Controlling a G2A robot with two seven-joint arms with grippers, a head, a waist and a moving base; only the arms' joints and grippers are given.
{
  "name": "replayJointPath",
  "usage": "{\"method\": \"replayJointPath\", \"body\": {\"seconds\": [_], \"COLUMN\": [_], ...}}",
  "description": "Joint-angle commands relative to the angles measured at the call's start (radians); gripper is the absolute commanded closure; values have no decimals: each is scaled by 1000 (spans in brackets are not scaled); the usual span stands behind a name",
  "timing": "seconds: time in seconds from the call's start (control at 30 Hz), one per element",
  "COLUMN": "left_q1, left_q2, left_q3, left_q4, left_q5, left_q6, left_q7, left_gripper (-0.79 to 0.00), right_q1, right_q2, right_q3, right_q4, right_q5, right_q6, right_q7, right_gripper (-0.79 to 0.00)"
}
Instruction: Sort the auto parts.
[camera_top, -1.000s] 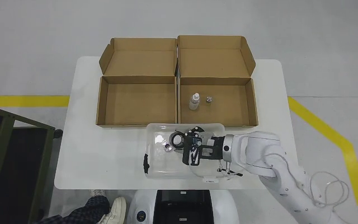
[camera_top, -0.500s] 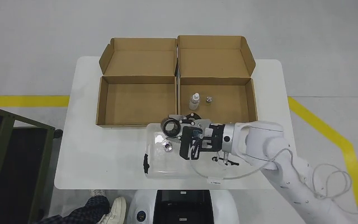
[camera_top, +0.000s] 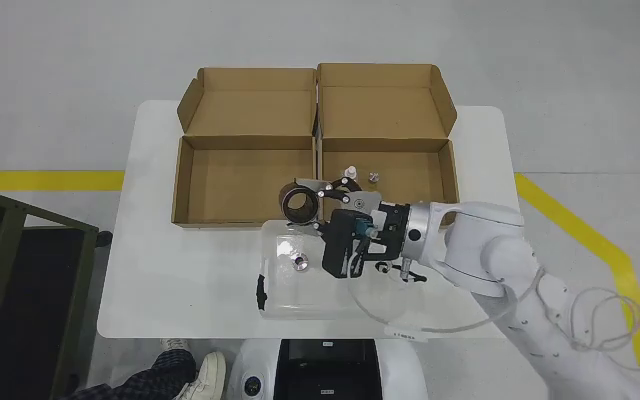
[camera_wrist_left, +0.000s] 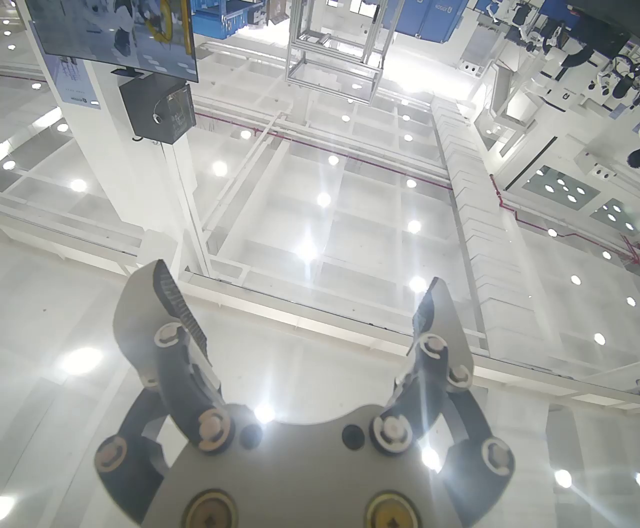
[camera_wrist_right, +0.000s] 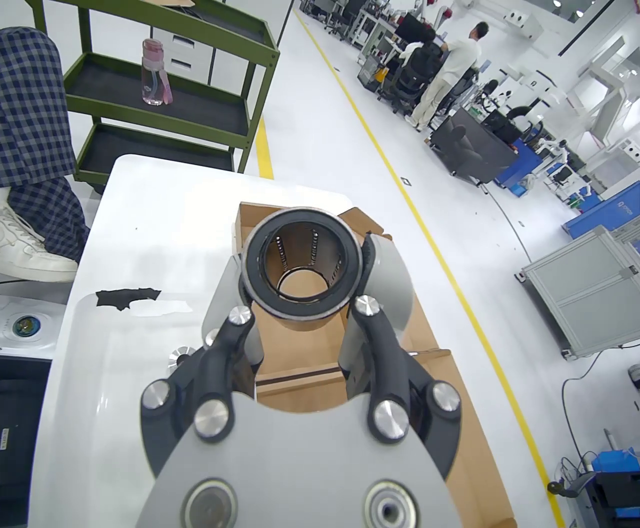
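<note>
One cylindrical bearing, held clear of the table

One short metal cylinder with a black end ring and rows of small balls inside its bore (camera_top: 297, 203). It is clamped across its outer wall by the right gripper (camera_wrist_right: 305, 285), whose jaws are closed onto it from both sides, and its open end faces the wrist camera. Seen from above, it hangs over the near right corner of the left brown cardboard box (camera_top: 240, 185), close to the wall shared with the neighbouring box.

One right brown cardboard box (camera_top: 420, 185), lid flap open, touching the left box side by side. It holds a small white bottle-shaped part (camera_top: 351, 172), partly hidden by the gripper, and a small round grey metal part (camera_top: 372, 174) just beside it.

One clear plastic bin (camera_top: 290, 295), near edge of the table, just in front of both boxes. It holds one small round silver metal part (camera_top: 299, 263) on its left side.

One white rounded table (camera_top: 160, 250) bearing the bin and both boxes.

One left gripper (camera_wrist_left: 295, 280), pointed up at the ceiling, jaws spread wide, nothing between them.

One green metal trolley (camera_wrist_right: 220, 37) on the floor beyond the table, with a pink drinking bottle (camera_wrist_right: 155, 75) on its shelf
</note>
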Motion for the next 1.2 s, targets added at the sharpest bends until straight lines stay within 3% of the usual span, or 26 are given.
{"method": "replayJointPath", "body": {"seconds": [0.0, 0.73, 1.17], "left_q1": [0, 0, 0], "left_q2": [0, 0, 0], "left_q3": [0, 0, 0], "left_q4": [0, 0, 0], "left_q5": [0, 0, 0], "left_q6": [0, 0, 0], "left_q7": [0, 0, 0], "left_gripper": [-785, -785, -785], "right_q1": [2, 8, 63], "right_q2": [-1, -11, -36], "right_q3": [2, 15, -70], "right_q4": [-4, 8, 205], "right_q5": [0, -11, 20], "right_q6": [1, 10, 12], "right_q7": [-8, -83, -99], "right_gripper": [0, 0, 0]}}
